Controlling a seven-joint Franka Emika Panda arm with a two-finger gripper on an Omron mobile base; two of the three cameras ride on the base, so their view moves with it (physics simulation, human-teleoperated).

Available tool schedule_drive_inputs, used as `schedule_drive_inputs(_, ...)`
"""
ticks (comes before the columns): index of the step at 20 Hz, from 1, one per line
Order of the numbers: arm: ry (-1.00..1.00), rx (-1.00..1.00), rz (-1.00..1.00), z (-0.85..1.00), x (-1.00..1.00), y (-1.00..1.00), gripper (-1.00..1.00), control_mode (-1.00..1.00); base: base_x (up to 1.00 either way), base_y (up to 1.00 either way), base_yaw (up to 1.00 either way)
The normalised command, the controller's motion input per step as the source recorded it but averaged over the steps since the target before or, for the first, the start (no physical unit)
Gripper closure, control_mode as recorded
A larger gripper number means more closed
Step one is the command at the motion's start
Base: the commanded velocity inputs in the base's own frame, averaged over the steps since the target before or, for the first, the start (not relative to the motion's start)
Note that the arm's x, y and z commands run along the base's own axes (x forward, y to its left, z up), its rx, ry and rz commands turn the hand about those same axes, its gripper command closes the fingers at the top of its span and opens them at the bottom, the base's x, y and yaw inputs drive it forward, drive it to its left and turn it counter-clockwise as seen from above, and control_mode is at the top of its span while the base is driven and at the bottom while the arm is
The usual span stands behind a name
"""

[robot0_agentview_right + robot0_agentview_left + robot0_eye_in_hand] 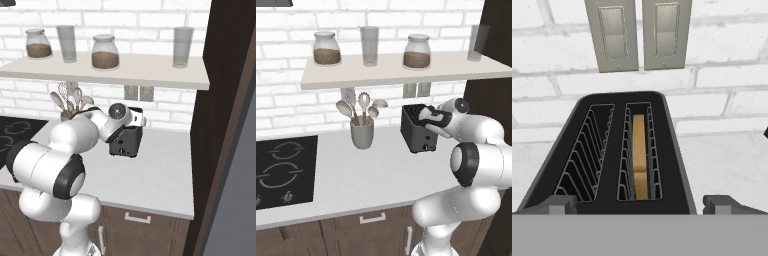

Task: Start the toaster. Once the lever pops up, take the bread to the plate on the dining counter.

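The dark toaster (415, 136) (127, 142) stands on the grey counter against the brick wall. In the hand view I look down on the toaster (619, 150) and its two slots. A tan slice of bread (639, 155) sits upright in the right-hand slot, and the left slot holds nothing. My gripper (428, 118) (138, 120) (639, 204) hovers just above the toaster's top. It is open, with one fingertip at each side of the toaster's near end and nothing between them. The plate and the dining counter are out of view.
A grey utensil cup (362, 133) with spoons stands left of the toaster, and a black cooktop (283, 170) lies further left. A shelf (406, 72) with jars and glasses hangs overhead. Two light switches (637, 35) sit behind the toaster. A dark tall panel (225, 125) closes the right side.
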Motion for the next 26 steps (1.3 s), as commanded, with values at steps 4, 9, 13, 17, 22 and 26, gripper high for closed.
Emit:
schedule_drive_inputs(4, 0.00, 0.00, 0.00, 0.00, 0.00, 0.00, -1.00, -1.00, 0.00, 0.00, 0.00)
schedule_drive_inputs(9, 0.00, 0.00, 0.00, 0.00, 0.00, 0.00, -1.00, -1.00, 0.00, 0.00, 0.00)
schedule_drive_inputs(13, 0.00, 0.00, 0.00, 0.00, 0.00, 0.00, -1.00, -1.00, 0.00, 0.00, 0.00)
schedule_drive_inputs(17, 0.00, 0.00, 0.00, 0.00, 0.00, 0.00, -1.00, -1.00, 0.00, 0.00, 0.00)
schedule_drive_inputs(22, 0.00, 0.00, 0.00, 0.00, 0.00, 0.00, -1.00, -1.00, 0.00, 0.00, 0.00)
schedule_drive_inputs(26, 0.00, 0.00, 0.00, 0.00, 0.00, 0.00, -1.00, -1.00, 0.00, 0.00, 0.00)
